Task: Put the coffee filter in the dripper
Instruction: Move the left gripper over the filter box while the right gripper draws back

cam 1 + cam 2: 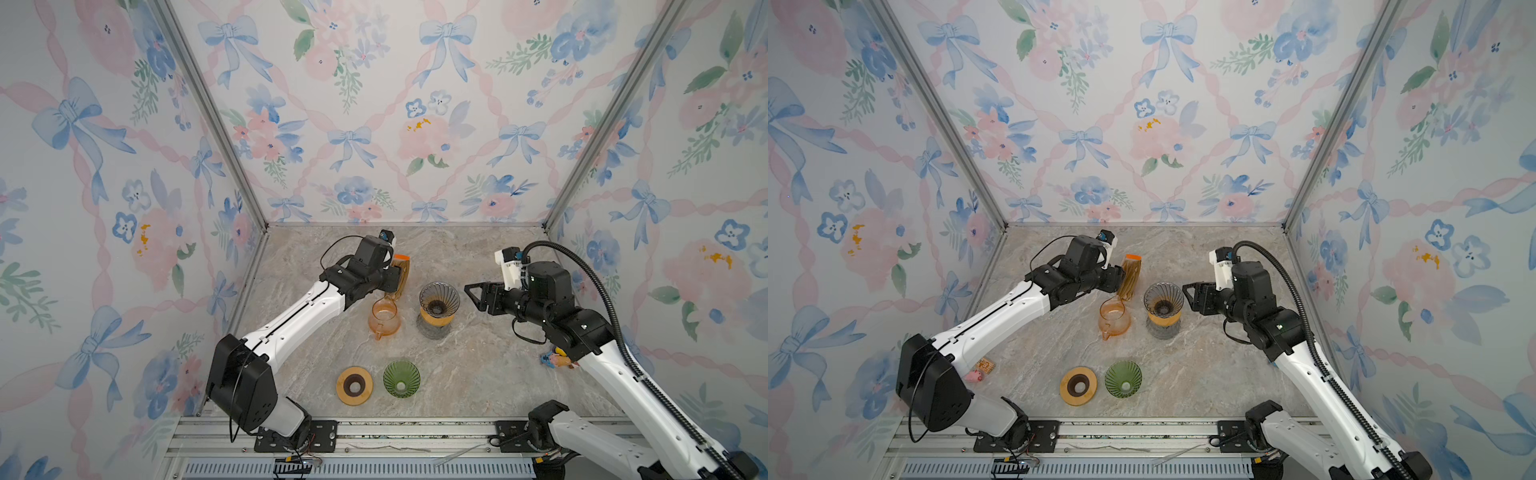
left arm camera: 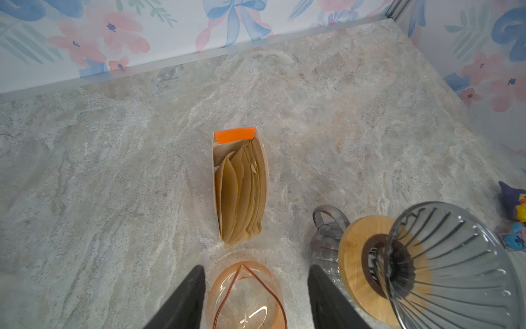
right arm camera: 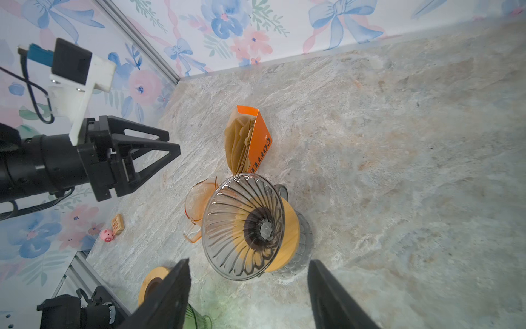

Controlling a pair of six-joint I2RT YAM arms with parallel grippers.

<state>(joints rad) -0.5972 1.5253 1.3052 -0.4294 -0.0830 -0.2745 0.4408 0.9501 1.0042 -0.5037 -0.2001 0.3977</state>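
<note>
Done: nothing yet | coffee filter (image 2: 242, 185) sits in its box (image 3: 260, 142), just beside the dripper (image 3: 244, 225) | dripper empty | left tool (image 2: 256, 267) open, holds nothing | right tool (image 3: 248, 261) open, holds nothing | to do: grab filter, drop in

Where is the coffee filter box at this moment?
In both top views the coffee filter box sits mid-table toward the back, just behind the amber carafe and left of the smoked dripper.
</note>
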